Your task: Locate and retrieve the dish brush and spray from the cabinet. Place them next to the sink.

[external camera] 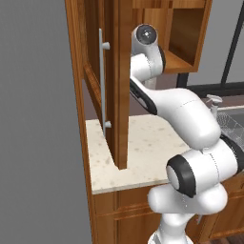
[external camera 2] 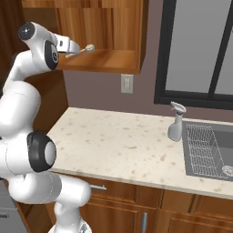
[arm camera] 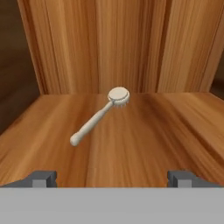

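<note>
The dish brush (arm camera: 100, 114), pale with a round head, lies flat on the wooden shelf (arm camera: 153, 131) of the open cabinet (external camera 2: 109, 59). My gripper (arm camera: 113, 179) is open just in front of it at the shelf's edge, its fingertips (arm camera: 41, 178) wide apart and holding nothing. From the right base view the brush (external camera 2: 81, 50) pokes out just past my hand. The spray (external camera 2: 176, 123) stands upright on the counter, close to the left rim of the sink (external camera 2: 189, 159), apart from my arm.
The cabinet door (external camera: 119, 95) stands swung open over the counter, its silver bar handle (external camera: 101, 81) facing left. The beige speckled counter (external camera 2: 113, 136) runs from under the cabinet to the sink. A wall outlet (external camera 2: 127, 83) and a dark-framed window (external camera 2: 200, 50) are behind.
</note>
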